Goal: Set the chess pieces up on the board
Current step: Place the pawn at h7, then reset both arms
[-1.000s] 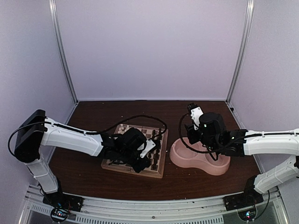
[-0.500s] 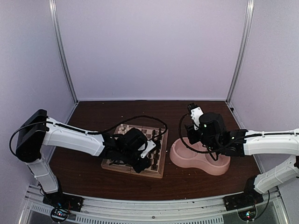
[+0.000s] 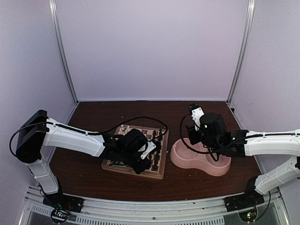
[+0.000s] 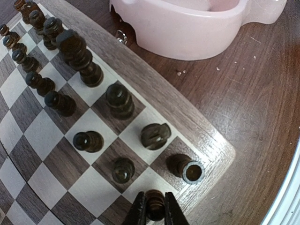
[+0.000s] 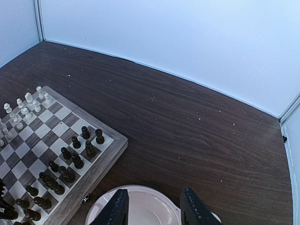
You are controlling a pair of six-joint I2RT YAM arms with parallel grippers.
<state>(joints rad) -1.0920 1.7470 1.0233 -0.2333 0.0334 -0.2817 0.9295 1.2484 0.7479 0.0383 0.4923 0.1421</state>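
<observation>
Dark chess piece [image 4: 154, 206] at the board [image 4: 164, 96]'s corner, clamped by left gripper [image 4: 154, 197]; right gripper [image 5: 155, 191], beside the board, spread and empty.

Fingers [image 5: 116, 210] apart over pink bowl [image 5: 145, 201]; board [image 5: 33, 150] L.

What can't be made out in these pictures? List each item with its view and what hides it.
- Left wrist: the dark piece in the left claw is partly hidden by the fingers; its base is unseen.
- Right wrist: the inside of the pink bowl is cut by the bottom edge and the right claw.
- Top: the left arm covers part of the board; piece types too small.
</observation>
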